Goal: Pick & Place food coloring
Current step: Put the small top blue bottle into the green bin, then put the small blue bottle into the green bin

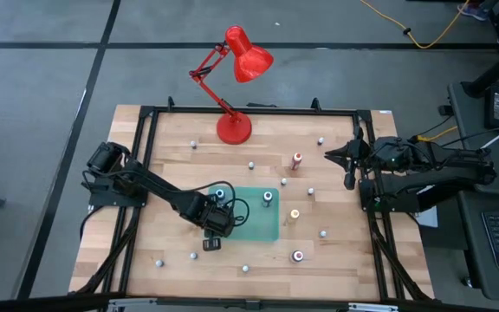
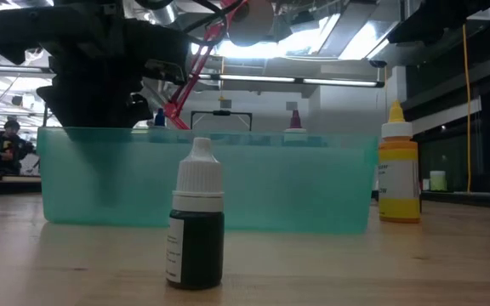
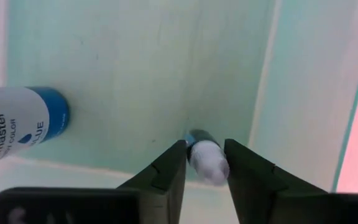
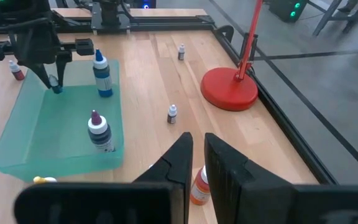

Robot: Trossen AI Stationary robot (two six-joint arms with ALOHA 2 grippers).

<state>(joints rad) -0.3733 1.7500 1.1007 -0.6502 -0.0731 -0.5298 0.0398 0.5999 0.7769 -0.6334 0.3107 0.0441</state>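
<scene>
Standing in tray [image 4: 17,134]: three bottles [image 4: 102,74].

tiny pale-capped food coloring bottles [image 1: 296,160] stand scattered on the wood; three stand in the teal tray [image 1: 262,227].

Two dark robot arms, the left arm [image 1: 154,186] and the right arm [image 1: 431,160], are working over a single wooden table [image 1: 345,260] where one red desk lamp [image 1: 235,128] is standing. One green tray [image 1: 262,227] is sitting at the centre, and three food coloring bottles [image 4: 102,74] are showing inside it. Roughly a dozen more are dotting the bare wood around it, some too tiny for a sure count. One person [image 2: 8,136] is sitting in the room beyond.
</scene>
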